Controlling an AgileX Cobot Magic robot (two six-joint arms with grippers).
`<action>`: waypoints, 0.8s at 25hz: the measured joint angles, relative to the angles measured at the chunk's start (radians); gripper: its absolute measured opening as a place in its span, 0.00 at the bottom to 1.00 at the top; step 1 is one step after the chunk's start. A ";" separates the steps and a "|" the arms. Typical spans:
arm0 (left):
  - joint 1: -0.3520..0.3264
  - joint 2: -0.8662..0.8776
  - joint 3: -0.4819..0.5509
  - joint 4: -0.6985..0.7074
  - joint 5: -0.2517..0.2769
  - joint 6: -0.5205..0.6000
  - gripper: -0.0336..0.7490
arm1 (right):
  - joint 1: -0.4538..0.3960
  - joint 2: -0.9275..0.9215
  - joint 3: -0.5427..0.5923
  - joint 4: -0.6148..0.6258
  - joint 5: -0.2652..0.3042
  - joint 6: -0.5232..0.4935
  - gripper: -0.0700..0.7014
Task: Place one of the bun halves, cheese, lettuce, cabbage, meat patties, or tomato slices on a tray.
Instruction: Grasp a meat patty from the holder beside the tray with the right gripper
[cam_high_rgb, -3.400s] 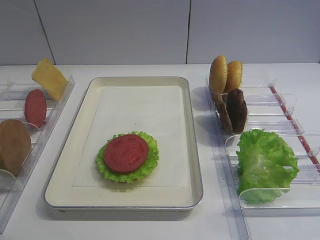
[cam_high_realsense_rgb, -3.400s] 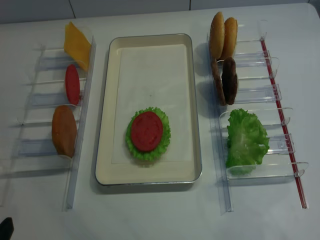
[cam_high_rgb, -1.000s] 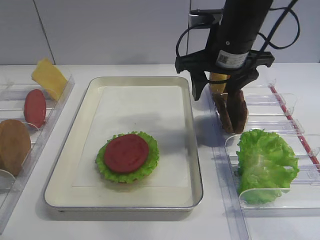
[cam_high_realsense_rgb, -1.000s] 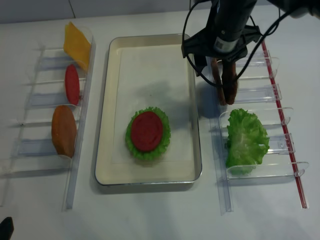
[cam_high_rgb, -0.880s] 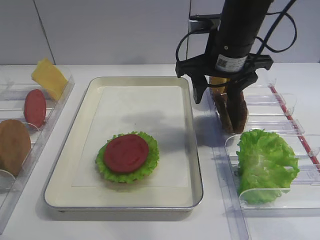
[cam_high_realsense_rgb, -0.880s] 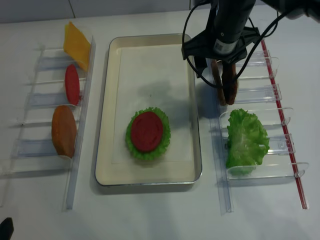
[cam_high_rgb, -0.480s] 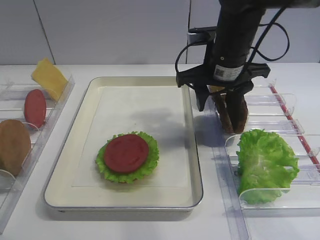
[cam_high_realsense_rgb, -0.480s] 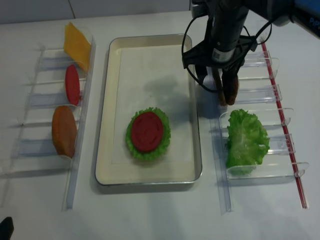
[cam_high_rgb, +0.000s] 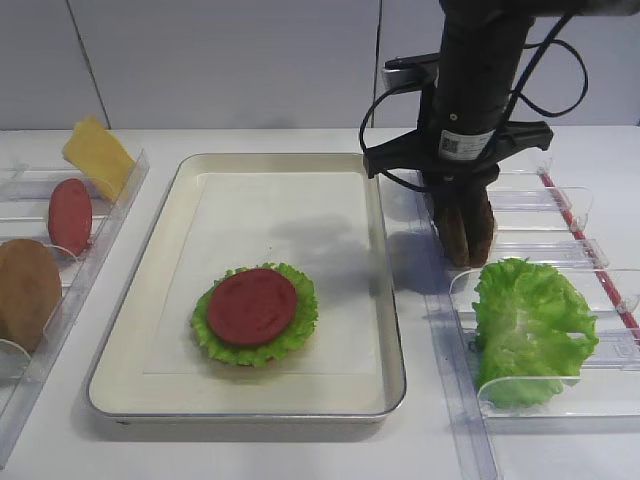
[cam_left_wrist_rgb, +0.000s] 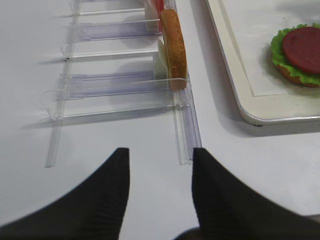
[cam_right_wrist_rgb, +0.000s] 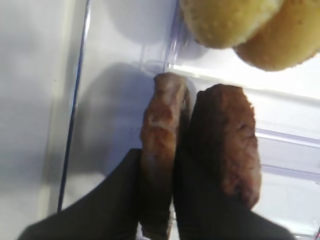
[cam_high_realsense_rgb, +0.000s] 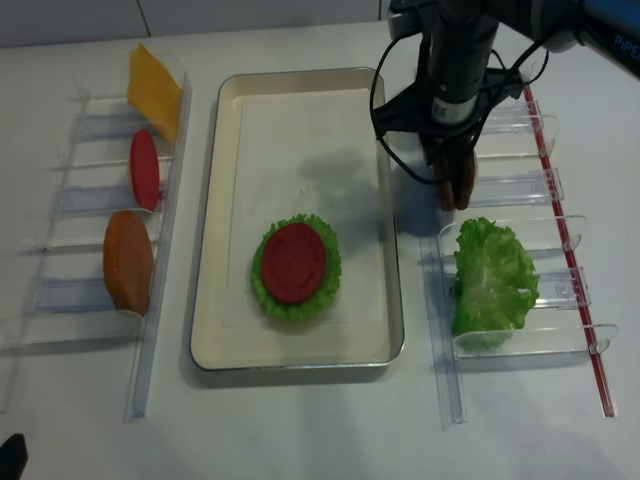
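Left meat patty is standing on edge in the clear rack along the counter's right side, beside the tray; right gripper jaws are pinching it; second patty touching; left gripper jaws are hanging apart, holding nothing.

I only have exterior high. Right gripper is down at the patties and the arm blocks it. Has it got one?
Observer: Yes. The right wrist view shows the right gripper shut on the tray-side patty, with one finger between the two patties.
Operator: Other patty caught too?
Observer: No. The outer patty stands outside the grip, beside that inner finger.
Operator: Left gripper? Not in my view.
Observer: In the left wrist view the left gripper is open and empty, above the table near the rack holding a bun half.
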 joint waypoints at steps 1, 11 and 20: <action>0.000 0.000 0.000 0.000 0.000 0.000 0.42 | 0.000 -0.004 0.000 -0.001 0.004 0.000 0.33; 0.000 0.000 0.000 0.000 0.000 0.000 0.42 | 0.000 -0.100 0.000 0.002 0.044 0.000 0.30; 0.000 0.000 0.000 0.000 0.000 0.000 0.42 | 0.000 -0.243 0.000 0.158 0.082 -0.057 0.30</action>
